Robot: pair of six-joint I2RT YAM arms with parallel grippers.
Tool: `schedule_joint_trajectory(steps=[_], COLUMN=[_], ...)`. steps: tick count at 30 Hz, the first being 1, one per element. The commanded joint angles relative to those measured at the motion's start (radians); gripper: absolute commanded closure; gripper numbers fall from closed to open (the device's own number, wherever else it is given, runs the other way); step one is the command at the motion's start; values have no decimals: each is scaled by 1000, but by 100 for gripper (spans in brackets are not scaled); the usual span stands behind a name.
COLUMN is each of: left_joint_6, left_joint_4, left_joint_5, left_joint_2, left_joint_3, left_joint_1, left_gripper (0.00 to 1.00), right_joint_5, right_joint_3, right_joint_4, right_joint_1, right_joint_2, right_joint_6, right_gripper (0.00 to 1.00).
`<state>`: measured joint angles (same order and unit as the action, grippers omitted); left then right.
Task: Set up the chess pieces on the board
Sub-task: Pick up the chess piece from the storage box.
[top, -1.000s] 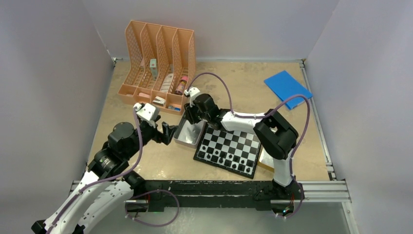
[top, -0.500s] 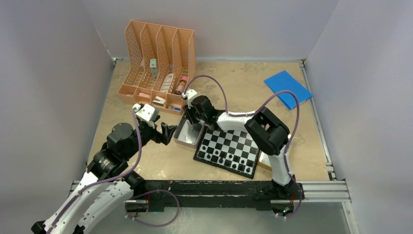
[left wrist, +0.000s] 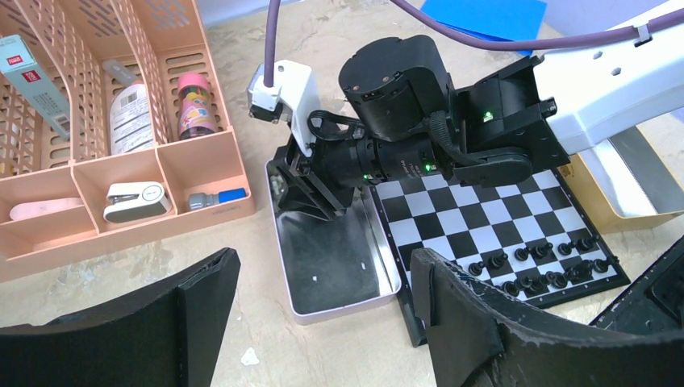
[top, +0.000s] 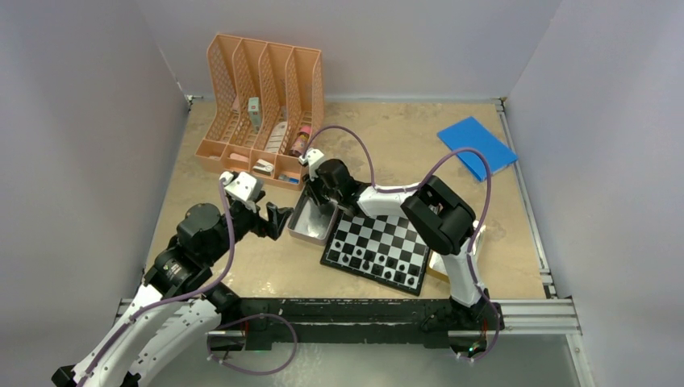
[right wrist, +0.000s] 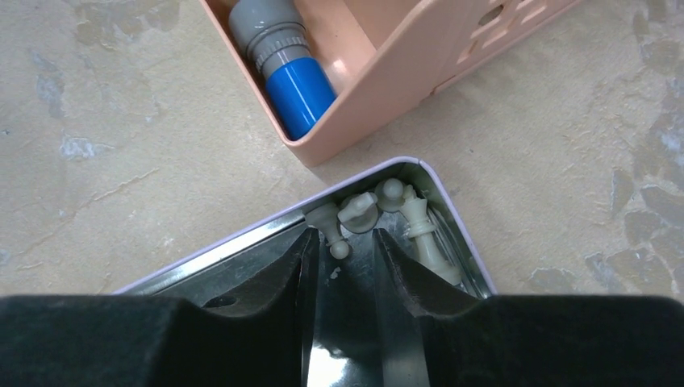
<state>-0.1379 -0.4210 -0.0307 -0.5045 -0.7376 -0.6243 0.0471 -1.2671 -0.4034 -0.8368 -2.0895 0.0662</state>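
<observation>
Board: small checkered board (top: pixel 377 246) lies flat on the desk (top: pixel 403 137), turned slightly askew, just ahead of your right arm's base.

Black set: black chess pieces (top: pixel 377 262) stand along the board's near edge, in two rows as far as your left wrist view shows them.

Pale set: pale chess pieces (right wrist: pixel 387 214) lie tumbled together in the far corner of an open metal tin (right wrist: pixel 234 238). The tin sits just beside the board's left edge.

Right gripper: your right gripper (right wrist: pixel 345 238) reaches down into the tin at that corner, its fingers a narrow way apart. One pale pawn lies at the mouth of the gap with its round head between the tips. The gap is wider than the pawn, and the fingers have hold of nothing.

Left gripper: your left gripper (top: pixel 274 219) hovers over the desk just left of the tin. Its jaws are spread wide with nothing between them, and it points toward the tin and your other arm.

Organizer: a peach slotted organizer (top: pixel 262 105) stands behind the tin, its near corner close to the tin's far corner but apart from it. A blue-and-grey tube (right wrist: pixel 286 72) lies in the end compartment.

Far right: a blue sheet (top: pixel 476 145) lies flat on the desk, well apart from the board.
</observation>
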Motion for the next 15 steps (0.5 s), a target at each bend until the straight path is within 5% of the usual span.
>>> schedule_joint_trajectory(steps=[1, 15], left_joint_6=[9, 6], left_joint_4=[23, 21], left_joint_5=[-5, 9], left_joint_2=[6, 6], left_joint_3=[-6, -6], left_joint_1=[-4, -4], left_gripper=[23, 27], right_joint_5=[-25, -25], right_joint_3=[-20, -3], right_joint_4=[-62, -77], right_joint_1=[-2, -1], right_joint_2=[-12, -35], right_joint_6=[-28, -57], right_gripper=[68, 75])
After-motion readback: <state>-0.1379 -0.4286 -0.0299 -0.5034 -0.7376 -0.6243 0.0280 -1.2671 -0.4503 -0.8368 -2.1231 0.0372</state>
